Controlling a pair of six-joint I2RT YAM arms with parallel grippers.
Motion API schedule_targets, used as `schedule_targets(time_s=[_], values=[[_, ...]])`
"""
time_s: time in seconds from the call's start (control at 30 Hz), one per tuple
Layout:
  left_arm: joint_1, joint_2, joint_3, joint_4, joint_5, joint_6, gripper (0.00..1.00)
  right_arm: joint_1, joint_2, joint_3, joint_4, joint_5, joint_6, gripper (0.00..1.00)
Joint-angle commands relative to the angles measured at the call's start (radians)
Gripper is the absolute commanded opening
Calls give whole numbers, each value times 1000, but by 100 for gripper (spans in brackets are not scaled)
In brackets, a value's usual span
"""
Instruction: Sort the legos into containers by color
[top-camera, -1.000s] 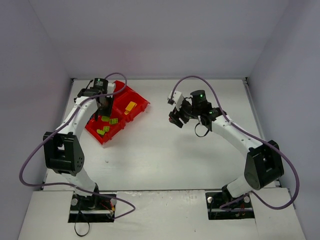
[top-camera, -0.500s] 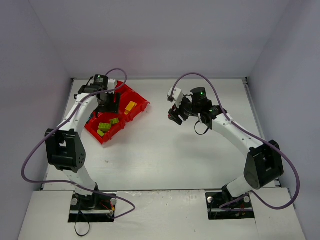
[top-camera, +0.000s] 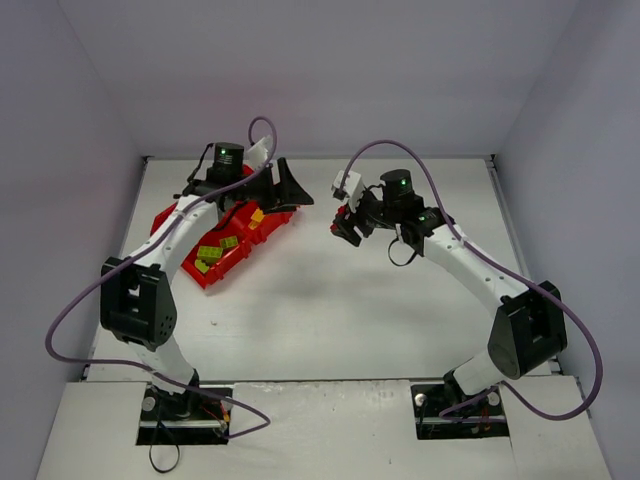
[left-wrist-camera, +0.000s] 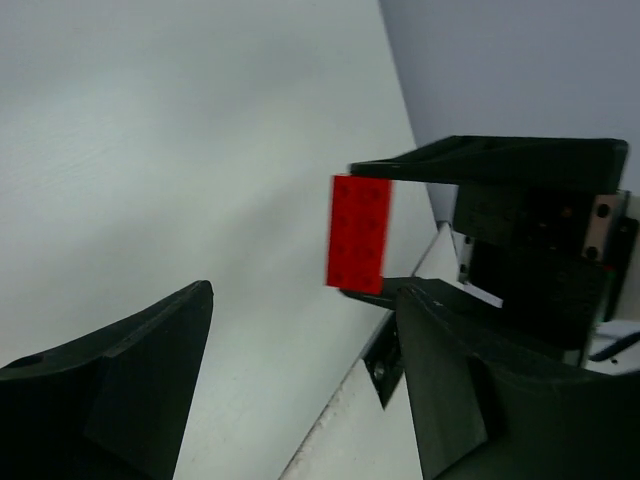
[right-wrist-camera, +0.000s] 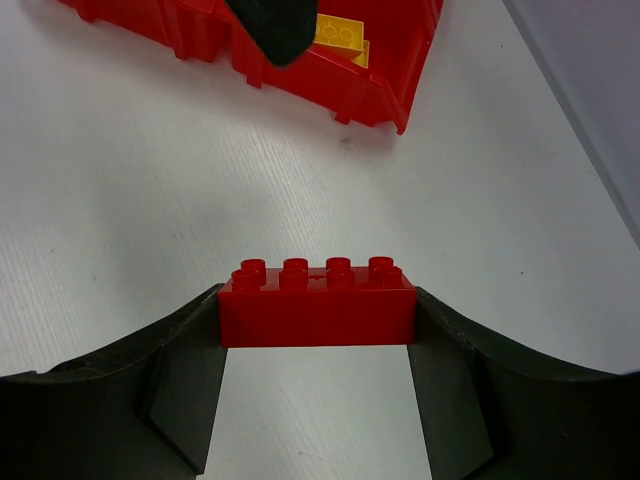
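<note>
A red brick sits pinched between the right gripper's fingers, bottom centre. At the top edge, the red tray holds a yellow brick, perhaps two.

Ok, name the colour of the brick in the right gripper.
Red: the eight-stud plastic brick in the right gripper, clearest in the right wrist view.

White table, faintly ribbed, spreads out beneath the right gripper; plain lilac-grey walls stand beyond it and close in on either side, all under soft, even light
</note>
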Motion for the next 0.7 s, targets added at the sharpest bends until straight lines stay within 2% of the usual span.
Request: schedule_targets(time_s=[0.0,0.13,0.4,0.67], values=[[-54,-13,22,210,139,-107,67,10,-13,50,54,-36,-2,9],[-93,1,23,261,150,-110,68,13,-16,47,54,-37,-2,10],[-151,62,89,78,69,22,68,20,-14,47,55,-44,3,11],[-189,112,132,78,32,24,66,26,-13,48,58,-51,9,11]])
